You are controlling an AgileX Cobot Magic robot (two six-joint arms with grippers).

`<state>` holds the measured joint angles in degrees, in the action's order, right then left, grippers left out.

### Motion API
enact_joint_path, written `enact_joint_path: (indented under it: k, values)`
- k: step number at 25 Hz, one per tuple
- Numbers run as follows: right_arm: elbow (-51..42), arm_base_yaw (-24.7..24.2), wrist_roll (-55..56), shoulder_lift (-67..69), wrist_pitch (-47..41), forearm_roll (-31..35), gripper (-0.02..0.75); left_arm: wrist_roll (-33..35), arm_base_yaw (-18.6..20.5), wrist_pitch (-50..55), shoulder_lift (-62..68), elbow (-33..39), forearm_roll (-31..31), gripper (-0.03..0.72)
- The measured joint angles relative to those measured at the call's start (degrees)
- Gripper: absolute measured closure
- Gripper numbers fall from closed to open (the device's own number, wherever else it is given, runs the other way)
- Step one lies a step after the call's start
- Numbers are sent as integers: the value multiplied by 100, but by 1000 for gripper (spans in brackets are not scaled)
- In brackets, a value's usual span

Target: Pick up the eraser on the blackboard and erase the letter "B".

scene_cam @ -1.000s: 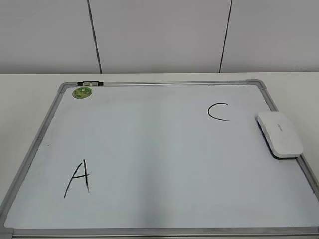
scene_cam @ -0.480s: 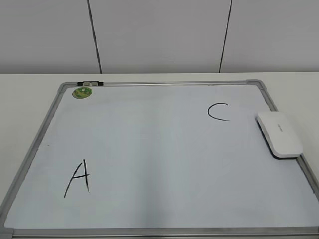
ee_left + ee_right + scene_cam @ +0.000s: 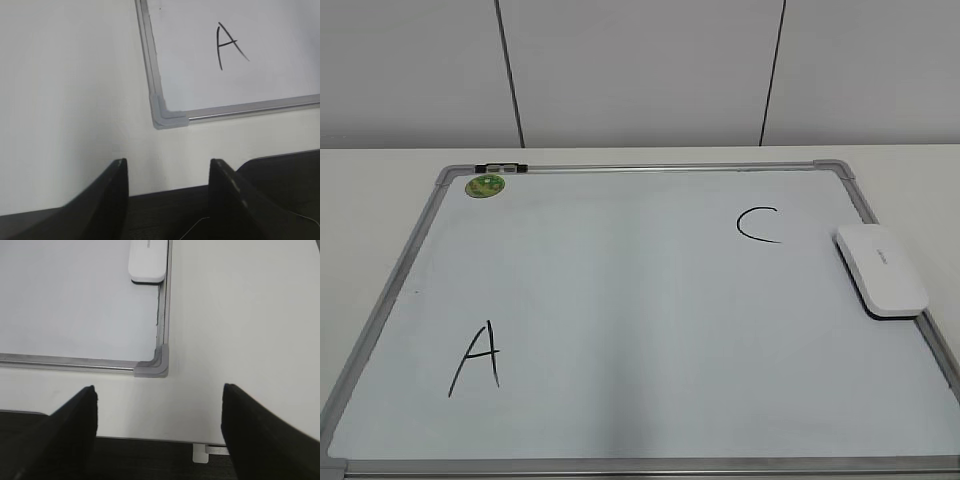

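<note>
Nothing has moved since the earlier frames: board, letters and eraser sit exactly where they were. We see the whiteboard [image 3: 620, 300] lying flat on a pale table [image 3: 380, 170], with the eraser [image 3: 881, 270] resting near its right edge, just below and to the right of the letter "C" [image 3: 758, 224]. An "A" [image 3: 478, 357] sits at the lower left, and a green magnet [image 3: 486, 184] at the upper left corner. We find no "B" anywhere on the board, so the erasing looks done and the eraser set back down. Neither arm shows in the exterior view. Both wrist views look on from off the board: the left gripper [image 3: 167, 192] and right gripper [image 3: 159, 422] hold nothing, jaws spread apart.
</note>
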<state>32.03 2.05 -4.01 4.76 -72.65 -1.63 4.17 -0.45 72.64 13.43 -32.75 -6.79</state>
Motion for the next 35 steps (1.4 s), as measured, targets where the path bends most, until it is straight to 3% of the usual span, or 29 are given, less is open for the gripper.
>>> enact_joint_path:
  k: [15,35]
  values:
    - [-310,0,0,-12,679,-9,146,0,0,-892,-13,323,414,314]
    - [-310,0,0,-12,724,-1,146,0,0,-935,-13,334,414,314]
